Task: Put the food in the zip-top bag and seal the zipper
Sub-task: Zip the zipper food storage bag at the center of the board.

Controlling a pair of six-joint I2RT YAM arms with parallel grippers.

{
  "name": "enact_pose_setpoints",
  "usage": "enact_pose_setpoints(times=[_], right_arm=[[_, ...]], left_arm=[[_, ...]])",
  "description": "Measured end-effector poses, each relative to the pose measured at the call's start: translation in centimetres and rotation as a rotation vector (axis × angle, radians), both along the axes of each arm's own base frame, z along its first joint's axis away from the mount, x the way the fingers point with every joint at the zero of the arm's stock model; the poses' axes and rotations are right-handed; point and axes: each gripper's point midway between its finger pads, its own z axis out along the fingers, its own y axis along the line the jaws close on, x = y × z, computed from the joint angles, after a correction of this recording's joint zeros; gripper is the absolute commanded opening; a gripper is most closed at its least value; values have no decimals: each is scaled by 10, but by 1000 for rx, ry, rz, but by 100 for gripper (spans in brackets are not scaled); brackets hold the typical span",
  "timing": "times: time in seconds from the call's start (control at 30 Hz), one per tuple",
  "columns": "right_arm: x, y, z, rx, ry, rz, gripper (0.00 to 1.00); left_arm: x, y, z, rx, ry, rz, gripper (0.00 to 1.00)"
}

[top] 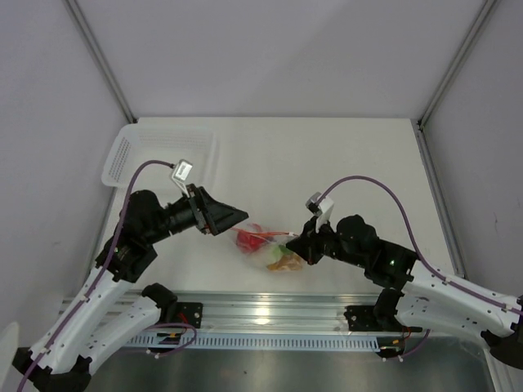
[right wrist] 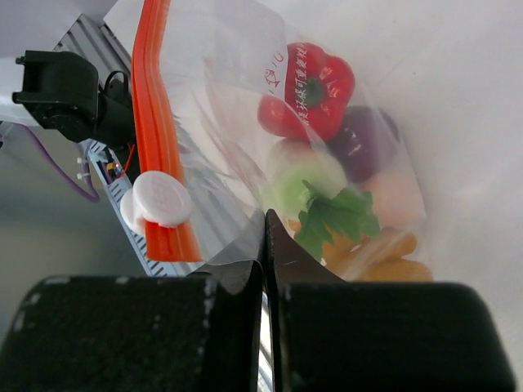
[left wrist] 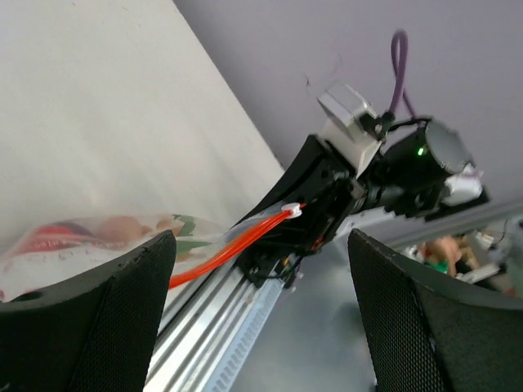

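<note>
The clear zip-top bag (top: 265, 249) lies near the table's front edge between both grippers. In the right wrist view the bag (right wrist: 221, 98) holds a red pepper (right wrist: 315, 82), a purple food (right wrist: 364, 139), a white one with green leaves (right wrist: 315, 184) and an orange-yellow one (right wrist: 384, 253). The orange zipper (right wrist: 155, 122) carries a white slider (right wrist: 159, 200). My right gripper (right wrist: 265, 224) is shut on the bag's clear edge beside the slider. My left gripper (left wrist: 260, 237) is open and empty, facing the zipper (left wrist: 229, 249), which stretches toward my right gripper (top: 301, 245).
A white slotted basket (top: 139, 151) stands at the back left of the table. An aluminium rail (top: 261, 314) runs along the near edge, just below the bag. Grey walls close in the table at the back and sides.
</note>
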Motion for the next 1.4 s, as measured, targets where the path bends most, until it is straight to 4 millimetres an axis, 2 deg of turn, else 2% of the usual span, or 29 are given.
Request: enact_pose_setpoints(times=[0.17, 0.43, 0.53, 0.73, 0.93, 1.13, 1.2, 1.4], right_arm=[[-4, 2, 3, -34, 42, 25, 0], [-9, 8, 23, -20, 91, 60, 0], [-6, 13, 25, -20, 118, 68, 0], [-6, 18, 9, -60, 174, 83, 0], [-12, 20, 10, -47, 197, 115, 0], [-20, 22, 16, -23, 209, 155, 0], [-23, 22, 18, -15, 212, 166, 0], [-29, 24, 26, 16, 220, 195, 0]], left_arm=[[0, -9, -3, 84, -114, -95, 88], [8, -16, 16, 158, -242, -148, 85], [15, -20, 9, 184, -232, -159, 83], [23, -19, -10, 246, -173, -145, 84], [20, -20, -13, 257, -168, -169, 83], [13, -27, -3, 219, -205, -233, 80], [11, -32, 0, 201, -221, -265, 76], [-6, -53, -6, 192, -254, -408, 75]])
